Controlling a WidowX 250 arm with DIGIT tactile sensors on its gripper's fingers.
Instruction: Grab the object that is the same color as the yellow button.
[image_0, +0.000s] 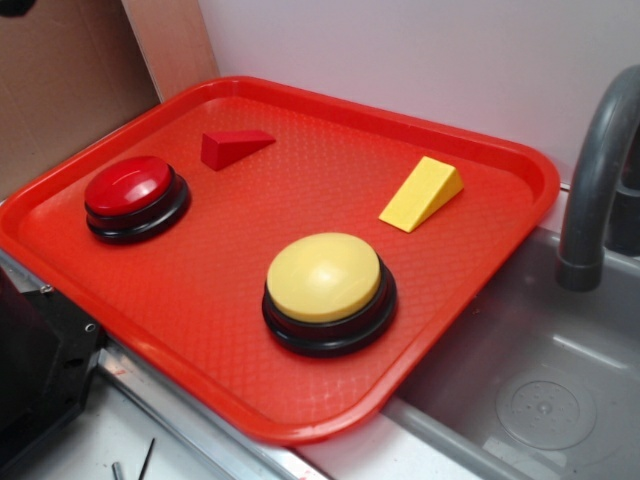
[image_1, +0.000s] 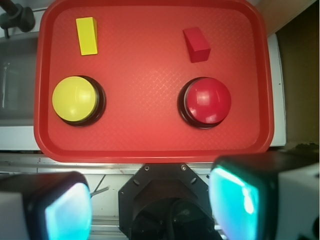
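**A:** Yellow wedge-shaped block (image_1: 87, 35), small and solid with one sloped face: that's the thing to grab, since it matches the big domed pale-yellow push button (image_1: 75, 99) on its black round base. Where does it sit from the gripper (image_1: 150, 205)?

**B:** Seen from the wrist camera, it lies far ahead and off to the left, near the far left corner of the red plastic tray (image_1: 150, 150). The yellow button sits between it and the gripper, apart from the block, not touching it.

**A:** And the gripper itself?

**B:** Spread wide, nothing between its fingers (image_1: 67, 212). It hangs high, back over the near edge of the tray, well apart from everything.

**A:** So which step is this?

**B:** The very start, I'd judge: the approach hasn't begun. The next move calls for travelling forward and left, past the yellow button, then coming down over the block with the fingers lined up to close across its narrow width.

**A:** Anything to avoid?

**B:** The red wedge block (image_1: 197, 44) and the red domed button (image_1: 208, 100) lie ahead to the right; those are the wrong colour, so keep away from that side
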